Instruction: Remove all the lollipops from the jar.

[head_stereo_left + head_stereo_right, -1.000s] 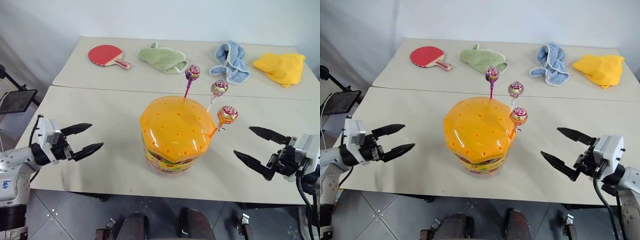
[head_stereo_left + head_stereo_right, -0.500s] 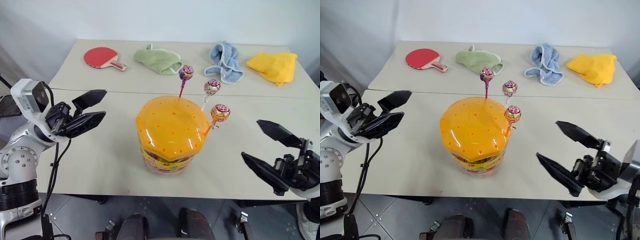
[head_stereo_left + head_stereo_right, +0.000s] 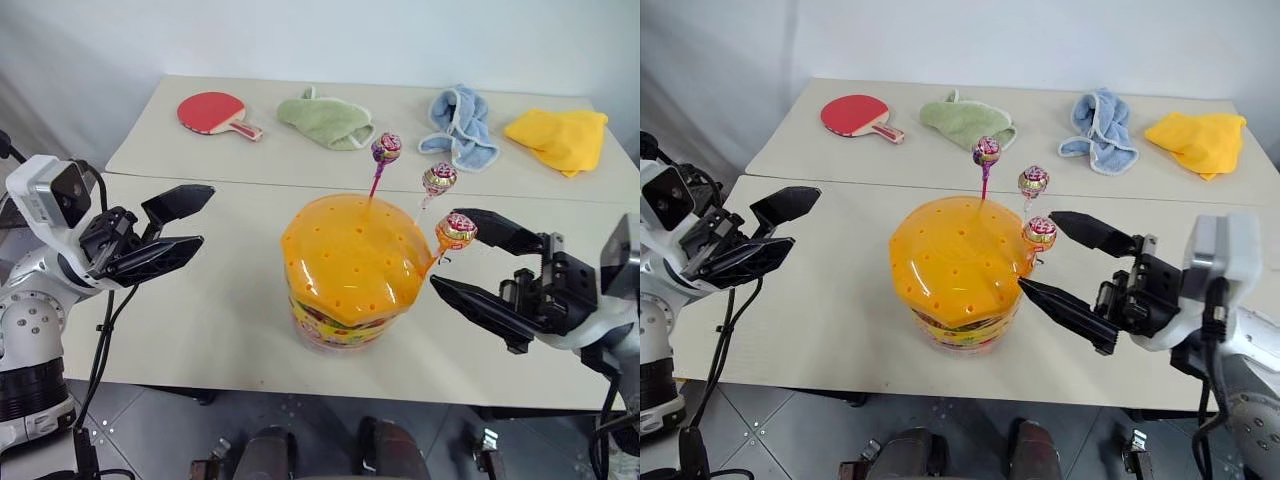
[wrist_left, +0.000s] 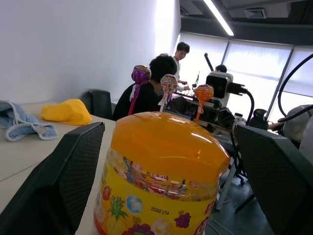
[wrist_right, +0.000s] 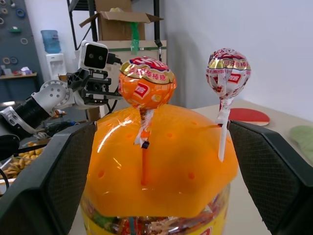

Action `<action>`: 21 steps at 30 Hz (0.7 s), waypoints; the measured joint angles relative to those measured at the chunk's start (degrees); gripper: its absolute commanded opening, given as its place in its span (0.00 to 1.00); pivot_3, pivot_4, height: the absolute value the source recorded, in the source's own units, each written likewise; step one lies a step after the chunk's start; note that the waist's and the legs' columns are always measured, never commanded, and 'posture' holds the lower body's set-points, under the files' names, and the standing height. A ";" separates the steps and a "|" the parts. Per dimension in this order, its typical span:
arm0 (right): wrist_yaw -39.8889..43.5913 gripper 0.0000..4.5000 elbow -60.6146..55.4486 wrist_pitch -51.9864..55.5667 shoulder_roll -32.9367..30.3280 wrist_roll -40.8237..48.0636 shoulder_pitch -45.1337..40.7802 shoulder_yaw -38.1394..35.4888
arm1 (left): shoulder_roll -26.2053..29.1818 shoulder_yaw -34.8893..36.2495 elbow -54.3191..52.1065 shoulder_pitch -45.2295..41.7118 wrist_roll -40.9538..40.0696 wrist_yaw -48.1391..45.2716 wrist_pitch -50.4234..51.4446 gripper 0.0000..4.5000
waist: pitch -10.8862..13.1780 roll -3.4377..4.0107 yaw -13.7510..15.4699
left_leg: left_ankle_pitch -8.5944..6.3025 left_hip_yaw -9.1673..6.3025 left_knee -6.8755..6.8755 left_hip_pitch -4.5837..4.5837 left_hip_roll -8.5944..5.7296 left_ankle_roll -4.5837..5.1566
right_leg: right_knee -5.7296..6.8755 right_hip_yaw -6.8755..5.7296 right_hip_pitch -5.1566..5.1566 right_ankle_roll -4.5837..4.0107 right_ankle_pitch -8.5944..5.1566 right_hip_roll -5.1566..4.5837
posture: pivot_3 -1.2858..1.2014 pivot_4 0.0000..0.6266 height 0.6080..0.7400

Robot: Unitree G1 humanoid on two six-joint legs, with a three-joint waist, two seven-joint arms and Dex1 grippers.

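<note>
Right hand [image 3: 462, 254], fingers spread wide, brackets the orange-stick lollipop [image 3: 456, 230] in the glossy orange burger-shaped jar [image 3: 350, 262]; left hand [image 3: 190, 222] open, empty.

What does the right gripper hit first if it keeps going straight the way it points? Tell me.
Most likely the lollipop on the orange stick: it stands between the right gripper's open fingers, almost at their tips. Right behind it is the jar's orange dome. Depth is uncertain.

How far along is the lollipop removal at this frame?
Nothing is out yet: all three lollipops, purple, pink and orange, stand in the jar. In hand: the right gripper, open, brackets the orange one without touching it. The left gripper hangs open beside the jar. All three pulls remain.
</note>
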 measured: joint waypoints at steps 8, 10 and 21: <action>1.58 0.34 0.61 2.58 -0.17 0.80 -2.51 2.36 | -1.11 -0.19 -2.85 0.66 -0.14 0.26 -0.21 1.00 | 0.00 -0.01 0.07 | 0.00 0.00 0.00 -0.05 -0.01 0.01 | -0.06 -0.04 0.00 0.00 0.00 0.00 | 0.52 0.24 1.00; 1.93 0.18 1.12 2.87 -0.17 0.83 -2.94 2.36 | -1.24 -0.37 -4.78 0.73 -0.82 0.45 -0.15 1.00 | 0.01 -0.01 0.05 | 0.00 0.00 -0.01 -0.05 0.00 0.01 | -0.10 -0.03 0.00 0.00 0.00 0.01 | 0.52 0.24 1.00; -3.08 0.01 6.29 6.08 -1.70 18.56 -5.88 -6.41 | -2.36 -0.67 -6.21 -0.96 -3.39 1.83 -0.17 1.00 | 0.01 -0.02 0.15 | 0.00 -0.01 0.01 -0.08 -0.01 0.02 | -0.23 -0.03 0.04 0.00 0.00 0.01 | 0.52 0.24 1.00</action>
